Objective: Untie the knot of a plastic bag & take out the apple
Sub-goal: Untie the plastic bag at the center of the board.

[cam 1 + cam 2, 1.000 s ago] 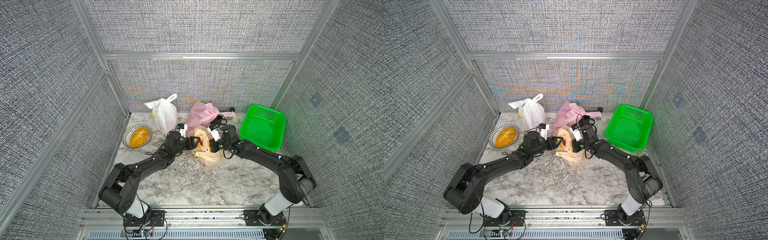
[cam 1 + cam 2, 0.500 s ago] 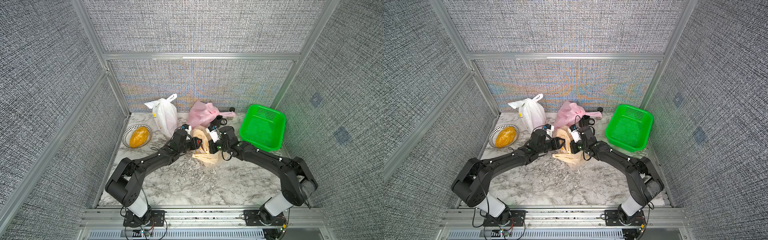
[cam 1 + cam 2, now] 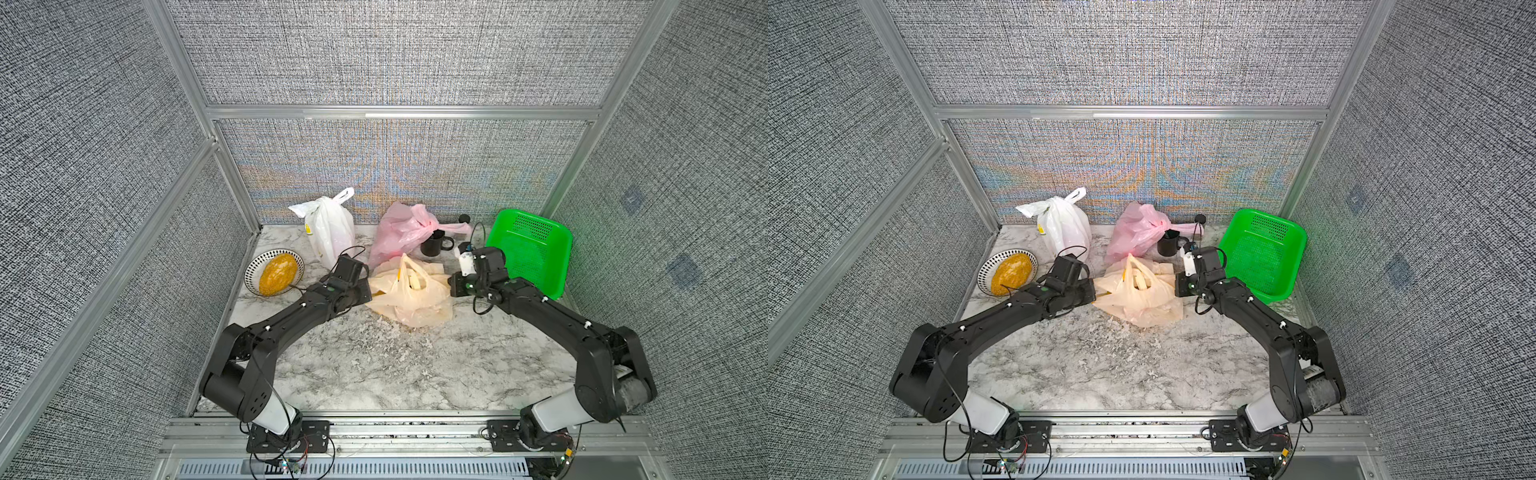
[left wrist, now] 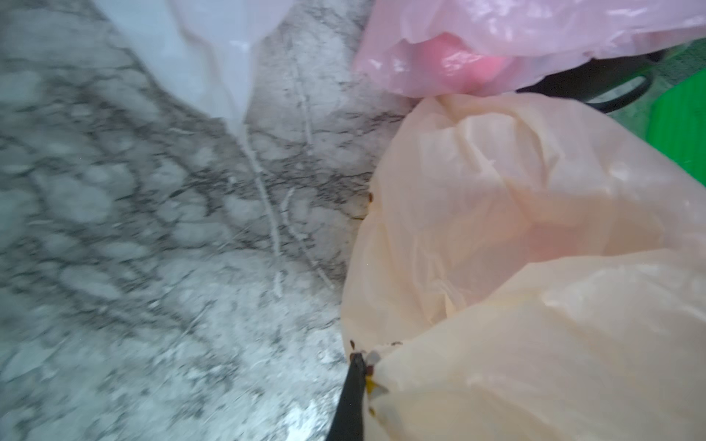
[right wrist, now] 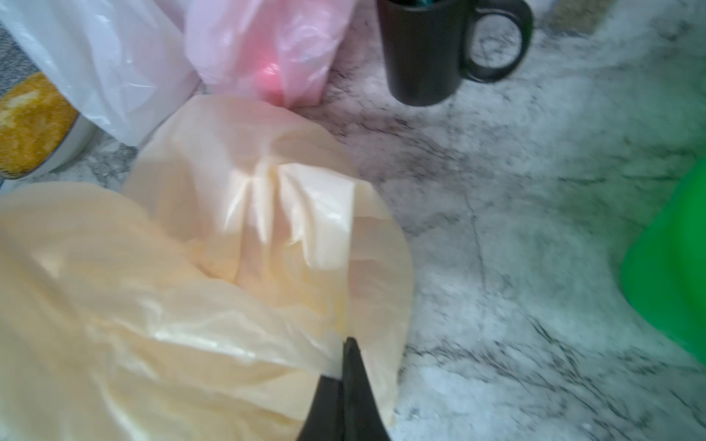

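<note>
The marble table (image 3: pixel 374 374) fills the lower middle of both top views; the green basket (image 3: pixel 528 249) sits at its right edge, right of frame centre. The cream plastic bag (image 3: pixel 415 295), the one being handled, lies slumped at frame centre between the two arms; the apple cannot be made out through its film. The pink bag (image 3: pixel 399 232) stands just above it, touching it. The white bag (image 3: pixel 332 232) stands up and to the left of centre; the patterned bowl (image 3: pixel 249 268) with yellow contents sits at the table's left edge; the black mug (image 3: pixel 434 245) stands just right of the pink bag. The left gripper (image 4: pixel 357 364) has its jaws pinched together on the cream bag's left edge; the right gripper (image 5: pixel 349 353) likewise nips the film at the bag's right edge.
</note>
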`<state>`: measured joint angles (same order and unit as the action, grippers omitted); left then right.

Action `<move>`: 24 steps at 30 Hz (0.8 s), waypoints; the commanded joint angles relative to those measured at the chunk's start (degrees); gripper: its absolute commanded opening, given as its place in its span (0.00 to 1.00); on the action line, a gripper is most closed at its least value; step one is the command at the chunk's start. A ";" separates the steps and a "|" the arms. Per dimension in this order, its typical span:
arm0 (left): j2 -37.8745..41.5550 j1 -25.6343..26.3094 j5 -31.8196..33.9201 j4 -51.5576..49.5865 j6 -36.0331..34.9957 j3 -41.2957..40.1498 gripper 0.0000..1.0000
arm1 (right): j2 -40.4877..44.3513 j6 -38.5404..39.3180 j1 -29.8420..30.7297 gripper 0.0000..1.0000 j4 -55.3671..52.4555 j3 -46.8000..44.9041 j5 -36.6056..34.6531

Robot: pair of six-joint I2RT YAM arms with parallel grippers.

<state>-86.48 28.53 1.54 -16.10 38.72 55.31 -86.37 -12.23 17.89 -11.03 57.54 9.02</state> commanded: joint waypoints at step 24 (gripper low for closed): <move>-1.99 0.06 -0.27 3.54 0.58 -7.17 0.30 | -10.67 -2.41 -3.22 0.00 8.07 -7.02 1.15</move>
<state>-88.07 27.53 1.13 -14.26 41.80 46.65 -97.19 -14.81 14.26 -4.38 50.22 10.72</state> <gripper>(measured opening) 0.290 0.049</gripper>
